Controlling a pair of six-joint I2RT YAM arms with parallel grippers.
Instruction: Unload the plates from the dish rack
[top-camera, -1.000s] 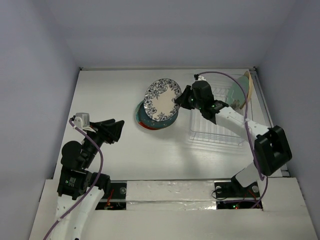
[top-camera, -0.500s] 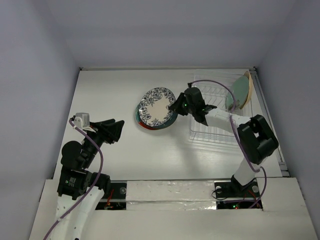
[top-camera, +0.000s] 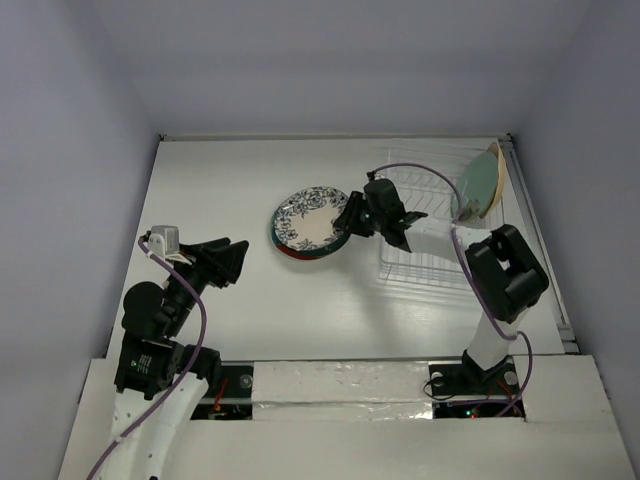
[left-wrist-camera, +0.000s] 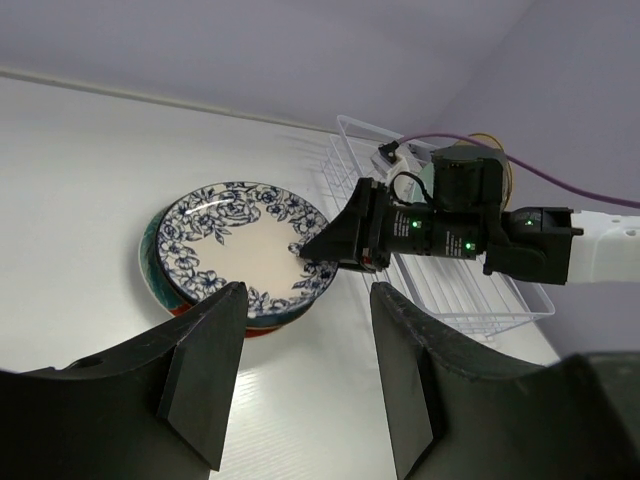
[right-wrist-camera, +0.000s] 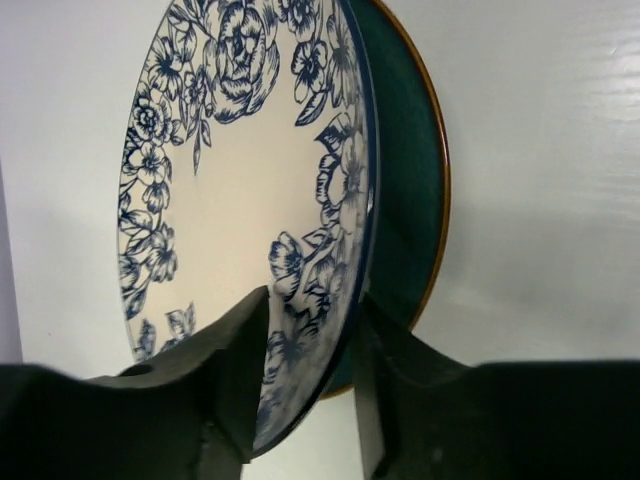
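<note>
The white plate with dark blue flowers (top-camera: 310, 218) lies nearly flat on a stack, over the dark teal plate (top-camera: 276, 232) and a red-rimmed plate (top-camera: 291, 253). My right gripper (top-camera: 347, 220) is shut on its right rim; in the right wrist view the rim (right-wrist-camera: 330, 300) sits between the jaws (right-wrist-camera: 310, 370), with the teal plate (right-wrist-camera: 405, 190) right behind. The dish rack (top-camera: 435, 225) stands to the right, with a pale green plate (top-camera: 478, 182) and a tan plate (top-camera: 494, 172) upright at its far end. My left gripper (top-camera: 228, 258) is open and empty, left of the stack (left-wrist-camera: 245, 245).
The table's back wall runs behind the rack, and the right wall is close beside it. The right arm's purple cable (top-camera: 420, 168) arcs over the rack. Bare white tabletop (top-camera: 290, 310) lies between the stack and the arm bases.
My right gripper has brought the blue-flowered plate down from a steep tilt to nearly flat on the stack, moving slightly left. The left arm has not moved.
</note>
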